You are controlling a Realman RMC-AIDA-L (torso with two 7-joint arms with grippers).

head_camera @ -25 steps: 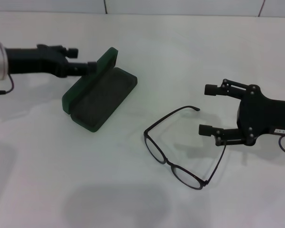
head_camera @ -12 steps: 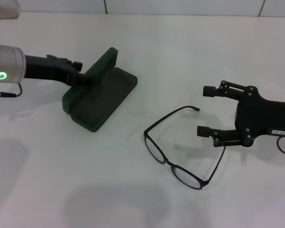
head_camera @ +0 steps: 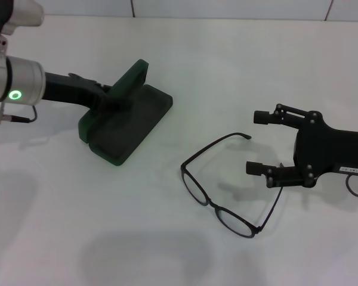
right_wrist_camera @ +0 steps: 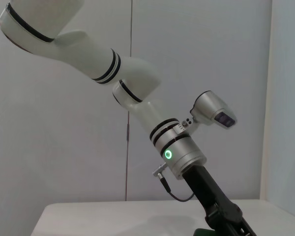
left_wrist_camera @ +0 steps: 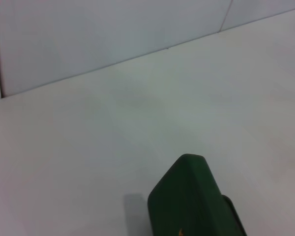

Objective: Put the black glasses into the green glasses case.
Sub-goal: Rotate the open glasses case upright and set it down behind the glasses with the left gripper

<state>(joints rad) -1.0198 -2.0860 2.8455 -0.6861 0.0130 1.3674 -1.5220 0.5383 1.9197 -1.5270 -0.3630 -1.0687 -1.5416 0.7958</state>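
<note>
A white table (head_camera: 185, 53) carries the whole scene, backed by a pale panelled wall (left_wrist_camera: 88, 39). From the left, the robot's left arm (right_wrist_camera: 137, 108), white in its upper links and black near the wrist with a green ring light glowing on it, reaches in over the table. Its left claw (head_camera: 104, 98) sits at the hinge side of the green glasses case (head_camera: 122, 116); whether its fingers are apart or together cannot be told, as the case lid hides them.

The green glasses case lies open on the left part of the table, its lid (left_wrist_camera: 191, 196) standing upright along the far side and its shallow tray facing up. The dark lining shows across the tray, and nothing rests in it.

On the right, the right claw (head_camera: 258, 143) hovers low with its two black fingers spread wide apart, one fingertip (head_camera: 261, 117) farther back and one nearer. It grips nothing.

The black glasses (head_camera: 218, 187) lie on the table between the case and the right claw, well apart from the case, lenses toward the near edge and both temple arms unfolded. The tip of one temple arm reaches into the gap between the spread fingers; the other passes just below the nearer finger.
</note>
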